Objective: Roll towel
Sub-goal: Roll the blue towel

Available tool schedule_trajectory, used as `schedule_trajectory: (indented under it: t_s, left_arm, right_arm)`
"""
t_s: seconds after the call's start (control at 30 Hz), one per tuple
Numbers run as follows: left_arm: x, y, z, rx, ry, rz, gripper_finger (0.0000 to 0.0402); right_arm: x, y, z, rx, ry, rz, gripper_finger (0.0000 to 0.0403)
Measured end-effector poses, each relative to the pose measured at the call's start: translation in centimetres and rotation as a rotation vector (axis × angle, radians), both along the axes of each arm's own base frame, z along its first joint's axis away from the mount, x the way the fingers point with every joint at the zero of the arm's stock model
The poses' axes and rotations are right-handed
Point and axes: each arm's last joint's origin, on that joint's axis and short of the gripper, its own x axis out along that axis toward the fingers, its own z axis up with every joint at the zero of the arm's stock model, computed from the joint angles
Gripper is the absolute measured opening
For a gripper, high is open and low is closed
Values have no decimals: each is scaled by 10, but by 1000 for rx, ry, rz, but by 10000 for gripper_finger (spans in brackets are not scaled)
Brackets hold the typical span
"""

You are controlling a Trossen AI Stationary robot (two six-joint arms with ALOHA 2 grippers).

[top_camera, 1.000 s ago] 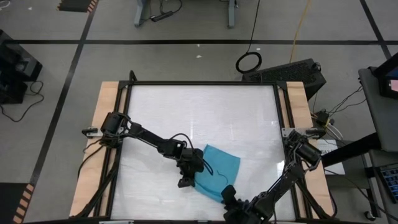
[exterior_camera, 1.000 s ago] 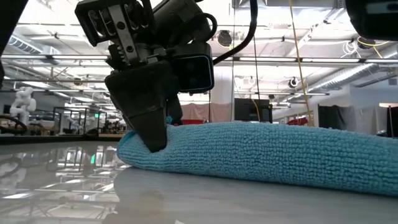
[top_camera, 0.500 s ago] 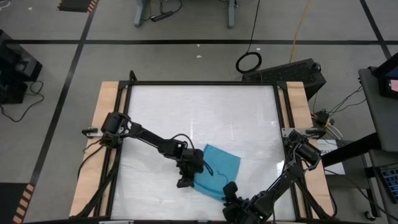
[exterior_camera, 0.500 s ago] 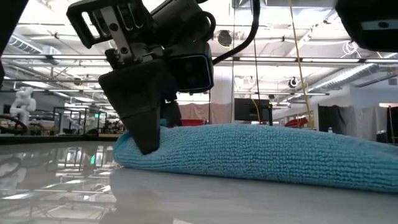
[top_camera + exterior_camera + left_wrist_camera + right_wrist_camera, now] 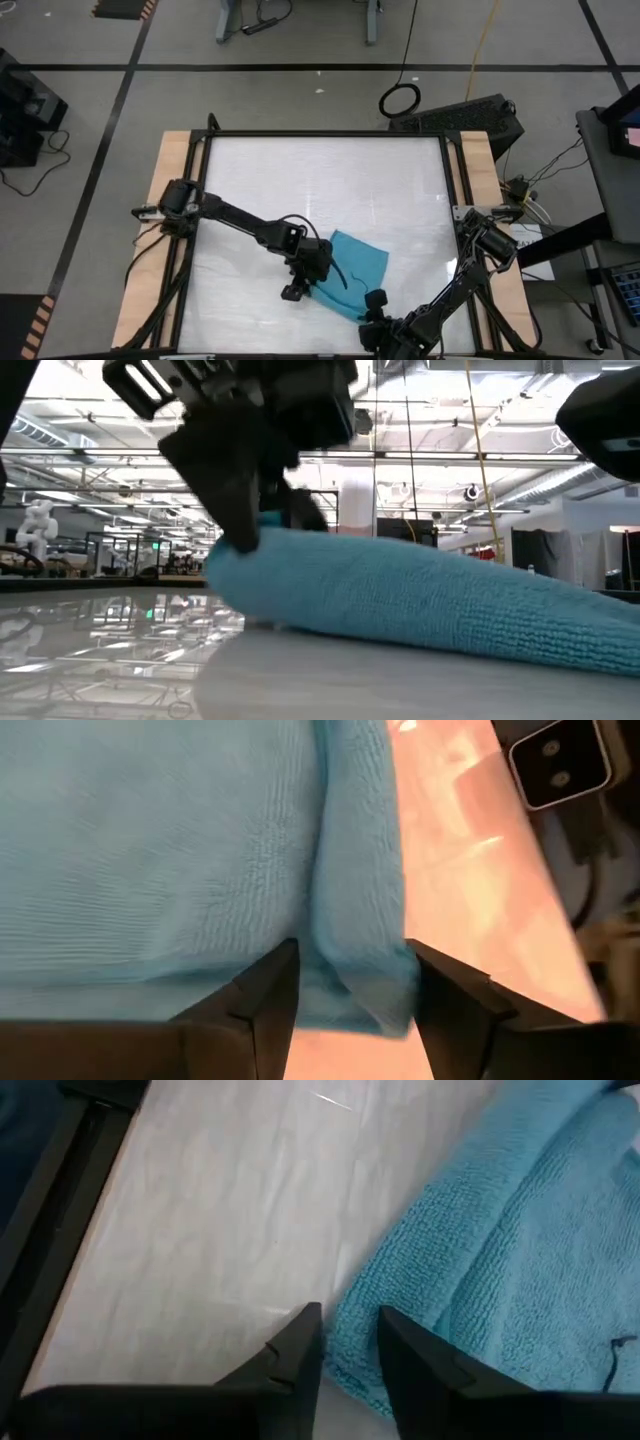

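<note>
The teal towel (image 5: 355, 265) lies folded on the white table, right of centre and toward the near edge; in the low view the towel (image 5: 420, 600) is a long, low mound. My left gripper (image 5: 292, 292) stands open at its near-left end, with a thick folded edge (image 5: 360, 970) between the fingers. My right gripper (image 5: 373, 303) is at the towel's near edge, fingers a little apart, with the towel's rim (image 5: 350, 1350) between them. My left gripper comes at the towel's near-left end slanting down from the left, its fingers (image 5: 270, 995) on either side of the folded edge; whether they touch it, I cannot tell. My right gripper straddles the towel's near rim (image 5: 355, 1365), which lies on the table; whether it touches, I cannot tell.
A black frame rail (image 5: 205, 230) and wooden side boards (image 5: 165, 220) border the table. Bare white tabletop (image 5: 320, 180) lies beyond the towel toward the far edge and to its left. The right arm's links (image 5: 460, 280) run along the near-right corner.
My left gripper has shifted a little toward the towel and risen, and its fingers, shut on the towel's end before, now stand apart. The towel's left end sits higher and bulkier in the low view. My right gripper has crept toward the towel's near edge.
</note>
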Motion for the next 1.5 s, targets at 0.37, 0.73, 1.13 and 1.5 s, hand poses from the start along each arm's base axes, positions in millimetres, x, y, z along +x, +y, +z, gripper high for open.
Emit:
schedule_trajectory:
  t_s: [0.37, 0.73, 1.13, 1.5]
  left_arm:
    - [-31, -38, 43, 549, -317, -197, 183]
    - [-45, -74, 42, 761, -483, -332, 183]
    - [-54, -103, 46, 805, -640, -496, 183]
    - [-32, -85, 15, 783, -598, -499, 240]
  right_arm:
    - [1, -1, -1, 21, 2, -26, 8]
    - [2, -1, -2, 46, -1, -53, 3]
    - [2, -1, -2, 58, -4, -69, 1]
    - [2, -1, -2, 72, -10, -83, 0]
